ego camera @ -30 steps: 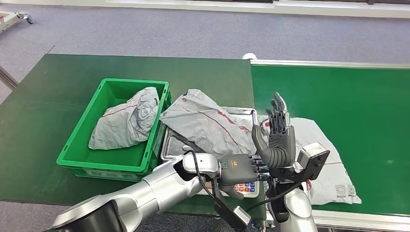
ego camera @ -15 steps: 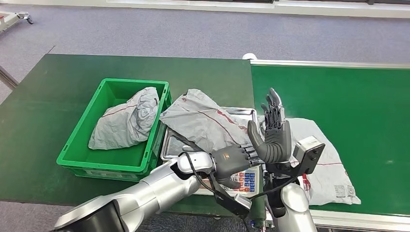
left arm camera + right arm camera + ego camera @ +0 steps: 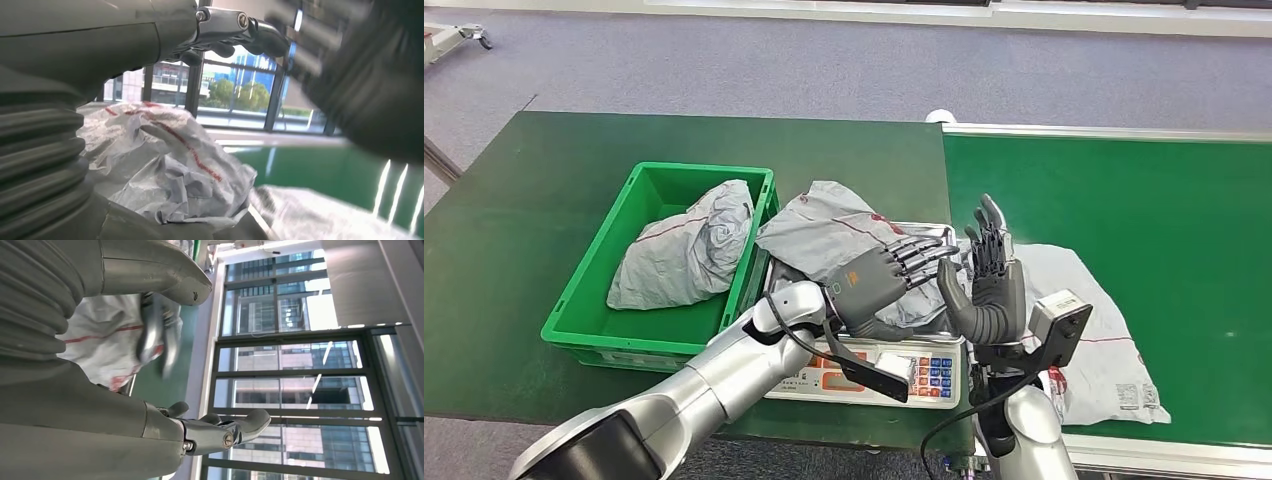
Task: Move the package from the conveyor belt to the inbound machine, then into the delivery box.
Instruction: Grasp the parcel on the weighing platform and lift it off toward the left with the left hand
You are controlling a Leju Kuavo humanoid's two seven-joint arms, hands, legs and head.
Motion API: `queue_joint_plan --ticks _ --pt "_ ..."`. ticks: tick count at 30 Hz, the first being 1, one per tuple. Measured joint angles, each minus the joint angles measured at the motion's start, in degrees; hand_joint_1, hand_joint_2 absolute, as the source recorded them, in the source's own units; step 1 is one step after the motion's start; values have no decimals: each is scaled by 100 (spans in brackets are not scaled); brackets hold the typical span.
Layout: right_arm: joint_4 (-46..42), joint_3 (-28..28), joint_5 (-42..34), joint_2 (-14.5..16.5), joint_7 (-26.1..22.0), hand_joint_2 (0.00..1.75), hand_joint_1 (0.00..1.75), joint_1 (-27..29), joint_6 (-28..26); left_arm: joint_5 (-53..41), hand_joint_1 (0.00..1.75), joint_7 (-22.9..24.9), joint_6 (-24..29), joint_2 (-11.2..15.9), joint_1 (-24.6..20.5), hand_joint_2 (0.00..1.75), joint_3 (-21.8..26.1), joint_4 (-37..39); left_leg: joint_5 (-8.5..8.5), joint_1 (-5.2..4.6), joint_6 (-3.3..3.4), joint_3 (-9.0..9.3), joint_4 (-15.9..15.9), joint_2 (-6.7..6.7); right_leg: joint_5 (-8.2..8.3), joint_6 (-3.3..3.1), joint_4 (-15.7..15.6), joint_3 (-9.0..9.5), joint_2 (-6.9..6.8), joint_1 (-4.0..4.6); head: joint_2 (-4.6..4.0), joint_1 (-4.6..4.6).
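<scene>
Left hand (image 3: 879, 280): I see fingers extended, moving just above the crumpled grey plastic package (image 3: 844, 245), gripping nothing.
Right hand (image 3: 986, 290): raised upright, fingers spread, empty.
Package location: on the steel-trayed inbound scale (image 3: 904, 370), beside the green plastic crate (image 3: 594, 300).

Grey package (image 3: 844, 250) with red stripes under my dark-grey left hand (image 3: 879, 280) — green box (image 3: 594, 310), green belt (image 3: 1144, 210), dark-green counter (image 3: 524, 180).
</scene>
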Motion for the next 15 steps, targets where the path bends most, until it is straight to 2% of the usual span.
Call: queue_joint_plan --ticks 8,11,15 --pt "-43 -60 1 -33 11 175 0 212 116 -342 0 108 -530 278 506 175 710 -1232 0 0 0 -1 0 1 -1 -1 0 -2 1 2 0 0" --pt "-27 -57 1 -34 5 175 0 205 213 -534 0 172 -488 303 586 175 898 -1252 0 0 0 -2 0 0 0 0 0 -1 0 2 0 1" --pt "16 -44 3 -34 6 175 0 174 244 -776 0 183 -215 254 596 175 1069 -871 1 0 1 -1 0 0 0 0 0 -1 0 1 0 1"
